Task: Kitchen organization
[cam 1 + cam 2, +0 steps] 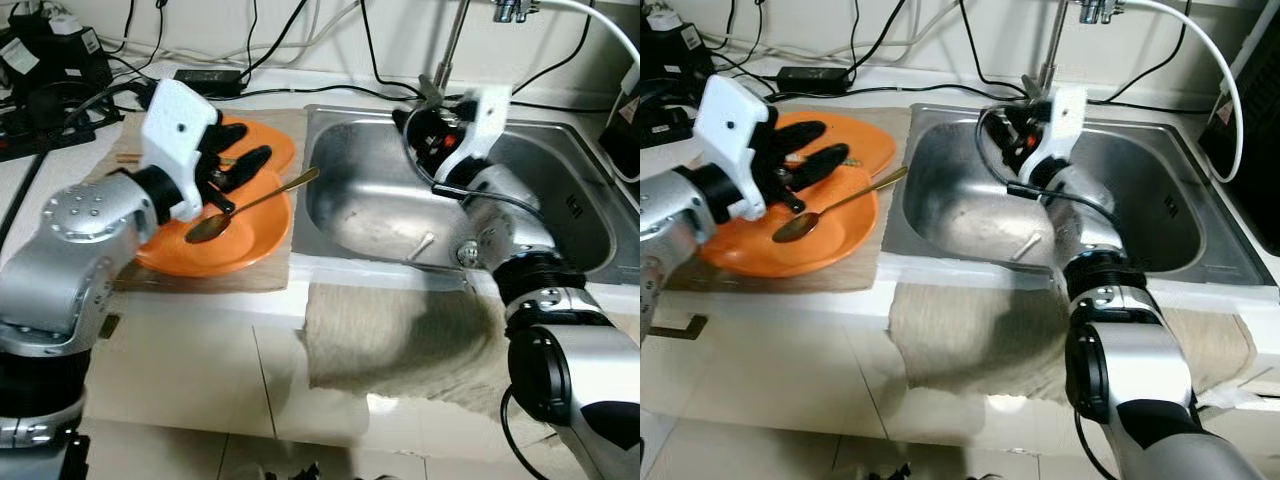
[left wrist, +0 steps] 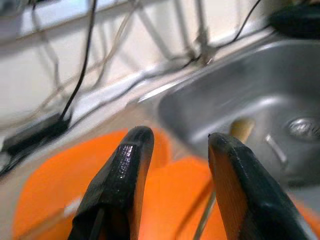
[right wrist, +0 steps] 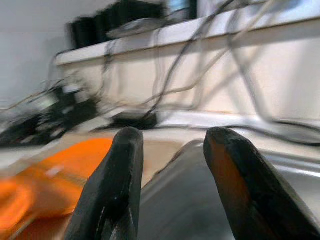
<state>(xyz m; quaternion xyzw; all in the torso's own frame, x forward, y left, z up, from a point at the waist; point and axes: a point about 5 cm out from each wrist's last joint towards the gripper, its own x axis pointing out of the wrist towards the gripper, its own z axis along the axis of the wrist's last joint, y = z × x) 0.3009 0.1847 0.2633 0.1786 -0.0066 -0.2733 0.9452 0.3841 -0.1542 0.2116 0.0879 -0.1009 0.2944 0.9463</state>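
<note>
Your left gripper (image 1: 238, 168) hides part of the orange plates (image 1: 262, 236) at nine o'clock. The faucet (image 1: 1054, 45) is cut off at twelve o'clock (spout unseen). The right wrist view is blurred; the cables (image 3: 190, 55) smear.

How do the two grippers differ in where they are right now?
The left gripper hovers over the orange plates, high above the spoon; the right gripper is over the sink, with nothing between its fingers. Both are open.
</note>
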